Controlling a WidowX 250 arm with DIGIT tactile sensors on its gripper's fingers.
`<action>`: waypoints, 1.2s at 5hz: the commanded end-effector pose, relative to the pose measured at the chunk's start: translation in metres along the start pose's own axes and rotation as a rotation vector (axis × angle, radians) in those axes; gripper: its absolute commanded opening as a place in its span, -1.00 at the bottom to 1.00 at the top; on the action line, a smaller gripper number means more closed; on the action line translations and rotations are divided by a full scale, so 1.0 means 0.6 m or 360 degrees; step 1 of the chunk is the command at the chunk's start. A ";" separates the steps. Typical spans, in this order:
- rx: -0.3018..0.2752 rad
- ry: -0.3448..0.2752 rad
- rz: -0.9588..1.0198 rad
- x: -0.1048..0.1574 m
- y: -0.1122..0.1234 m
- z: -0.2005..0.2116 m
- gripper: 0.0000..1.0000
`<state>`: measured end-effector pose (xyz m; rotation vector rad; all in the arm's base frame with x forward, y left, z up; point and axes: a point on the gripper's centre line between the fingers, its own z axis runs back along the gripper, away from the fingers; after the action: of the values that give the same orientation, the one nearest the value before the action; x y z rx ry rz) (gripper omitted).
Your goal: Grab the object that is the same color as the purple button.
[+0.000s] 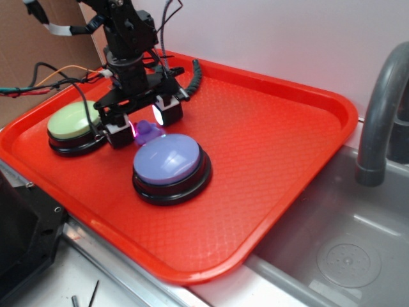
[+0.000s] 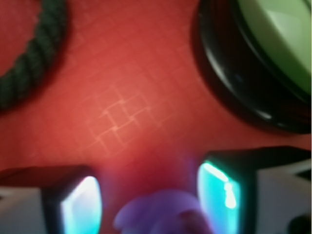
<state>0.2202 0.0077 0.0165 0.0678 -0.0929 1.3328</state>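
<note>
In the wrist view the purple duck [image 2: 163, 213] is a blur cut off by the bottom edge, between the pincer [image 2: 155, 204] fingers; whether the pads touch it cannot be told. The green button [image 2: 273, 53] runs off the right edge, the dark rope [image 2: 34, 53] off the left

Black arm [image 1: 128, 38] — loose black, orange cables; claw [image 1: 146, 121] fingers white-blocked, pads [image 2: 80, 204] glowing cyan.

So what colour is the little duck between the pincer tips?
Purple duck, clearest in the exterior view.
</note>
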 end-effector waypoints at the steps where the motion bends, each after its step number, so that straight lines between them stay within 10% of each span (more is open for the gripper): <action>1: -0.0073 -0.0038 0.0002 -0.004 0.014 0.009 -1.00; 4: -0.0224 0.0017 -0.0363 0.012 -0.027 0.110 -1.00; 6: -0.0285 0.0431 -0.0993 0.007 -0.037 0.254 -1.00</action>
<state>0.2346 -0.0213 0.1572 -0.1980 0.0711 0.7066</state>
